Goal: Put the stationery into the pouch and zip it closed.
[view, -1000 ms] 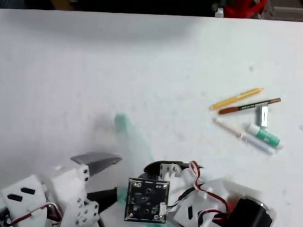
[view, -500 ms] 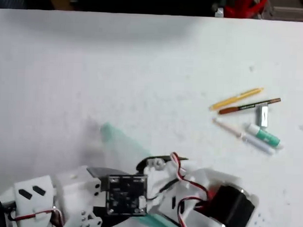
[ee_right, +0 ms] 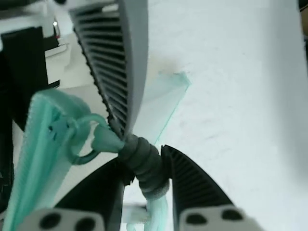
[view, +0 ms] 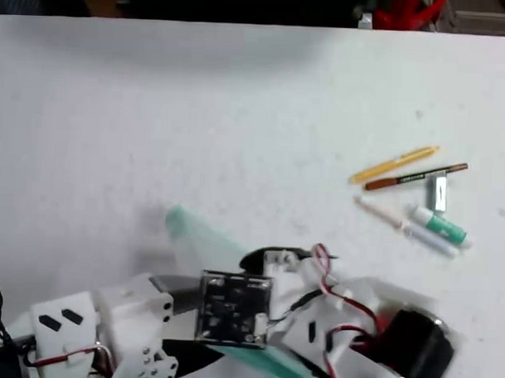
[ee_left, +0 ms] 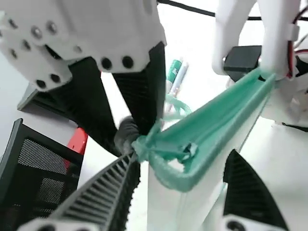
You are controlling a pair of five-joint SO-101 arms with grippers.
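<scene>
The teal pouch (view: 197, 233) lies slanted near the front of the table, its near end under both arms. My right gripper (ee_right: 144, 161) is shut on the dark grey zipper pull (ee_right: 142, 156), which hangs from the slider on a teal cord. My left gripper (ee_left: 185, 163) is open and straddles the pouch's (ee_left: 216, 115) near end; one ribbed finger (ee_left: 103, 187) touches the corner by the zipper pull (ee_left: 126, 137). On the table to the right lie a yellow pen (view: 394, 164), a brown pen (view: 416, 176), a pale pen (view: 380, 212), a green-capped marker (view: 438, 224) and a small clip (view: 439, 193).
The white table (view: 197, 112) has bare room across its middle and left. Its far edge runs along the top of the high view, with dark clutter behind. A black mesh chair (ee_left: 33, 178) stands beyond the table's edge.
The pouch's far end swung left and nearer the front edge. The left arm shifted right, and its fingers came around the pouch's near end. The right wrist shifted left, then back a little.
</scene>
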